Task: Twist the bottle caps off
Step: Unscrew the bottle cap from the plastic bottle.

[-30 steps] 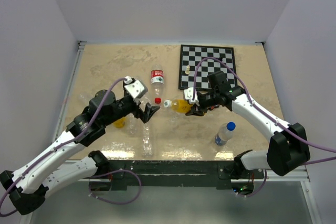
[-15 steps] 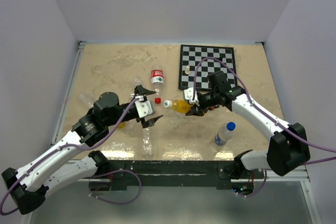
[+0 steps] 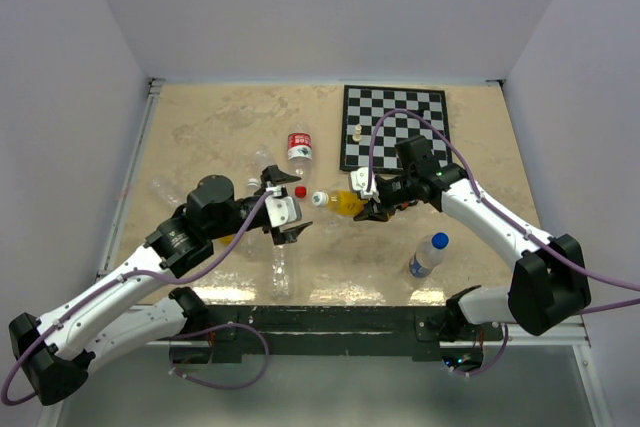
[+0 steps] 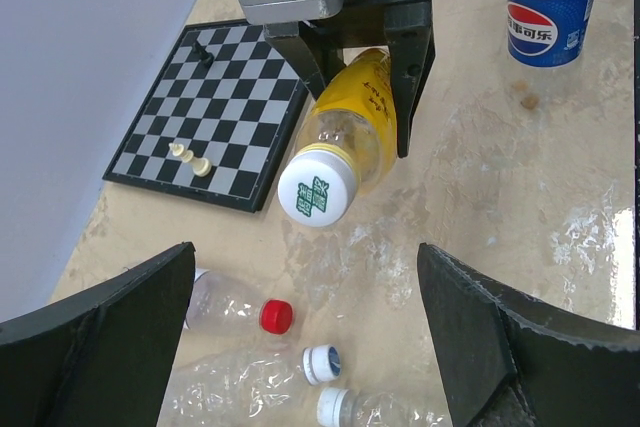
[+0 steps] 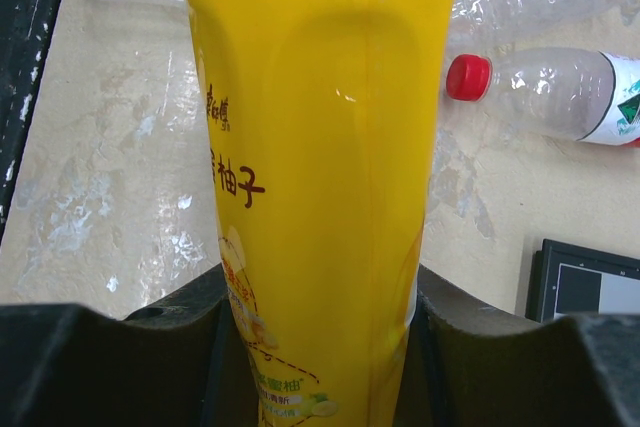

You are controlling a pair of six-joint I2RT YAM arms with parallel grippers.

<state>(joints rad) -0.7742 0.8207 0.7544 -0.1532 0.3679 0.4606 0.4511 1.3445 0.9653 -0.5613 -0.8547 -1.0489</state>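
Note:
My right gripper is shut on an orange-yellow bottle and holds it sideways, its white cap pointing left. In the left wrist view the bottle and its cap lie just ahead of my open left gripper. In the top view the left gripper is left of the cap, jaws wide and apart from it. The right wrist view shows the bottle between my fingers. A clear bottle with a blue cap and blue-and-white label stands at the right.
A chessboard with white pieces lies at the back right. A clear bottle with a red cap lies behind the left gripper. Crushed clear unlabelled bottles lie near the front; their caps show below the left gripper.
My left gripper has turned, opened wide and moved right toward the white cap. The right arm and the bottle it holds have not moved.

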